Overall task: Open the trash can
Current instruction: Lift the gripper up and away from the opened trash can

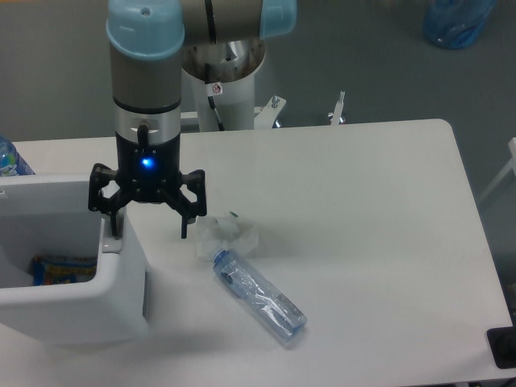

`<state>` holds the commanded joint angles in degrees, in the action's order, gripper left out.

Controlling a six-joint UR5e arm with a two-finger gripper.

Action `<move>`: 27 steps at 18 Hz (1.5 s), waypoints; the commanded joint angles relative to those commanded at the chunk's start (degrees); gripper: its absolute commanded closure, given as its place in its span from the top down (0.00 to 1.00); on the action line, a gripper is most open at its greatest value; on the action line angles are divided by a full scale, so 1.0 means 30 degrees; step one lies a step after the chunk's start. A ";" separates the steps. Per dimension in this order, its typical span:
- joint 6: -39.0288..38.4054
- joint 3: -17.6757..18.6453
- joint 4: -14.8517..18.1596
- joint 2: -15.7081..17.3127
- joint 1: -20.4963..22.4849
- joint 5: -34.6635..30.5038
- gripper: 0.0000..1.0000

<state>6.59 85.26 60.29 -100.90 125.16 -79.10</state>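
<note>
Camera view from above shows us the bin (72, 298) at the left edge of the table (363, 210), and its top is now open: we look straight down into the cavity and see a colourful wrapper (63, 270) lying at the bottom, with no lid panel covering it. We judge the opening itself as done, so what is left is only to lift our gripper (149, 228) clear. Our fingers are spread wide apart, gripping nothing; one fingertip sits at the bin's right rim, on or just above the small tab there, though we cannot tell if it is touching, and the other hangs just beside the bin's outer wall, over the table. Near that outer finger lies a crumpled piece of clear plastic (227, 234), and touching it, further toward us, a flattened clear bottle (260, 297) on its side. Neither blocks a straight rise. Part of another bottle (11, 158) peeks in behind the bin at the far left, well apart from our arm.
</note>
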 joint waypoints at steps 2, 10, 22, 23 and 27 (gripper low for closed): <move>-0.0059 -0.0292 0.0000 0.0029 0.0000 0.0000 1.00; 0.0322 -0.2286 0.0029 0.0205 0.1140 0.0000 1.00; 0.3073 -0.1934 0.0322 0.1289 0.5037 -0.0088 1.00; 0.3221 -0.1818 0.0293 0.1318 0.5184 -0.0088 1.00; 0.4507 -0.1436 0.0352 0.1552 0.6268 -0.0088 1.00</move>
<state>20.11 80.95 61.35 -96.24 143.96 -79.37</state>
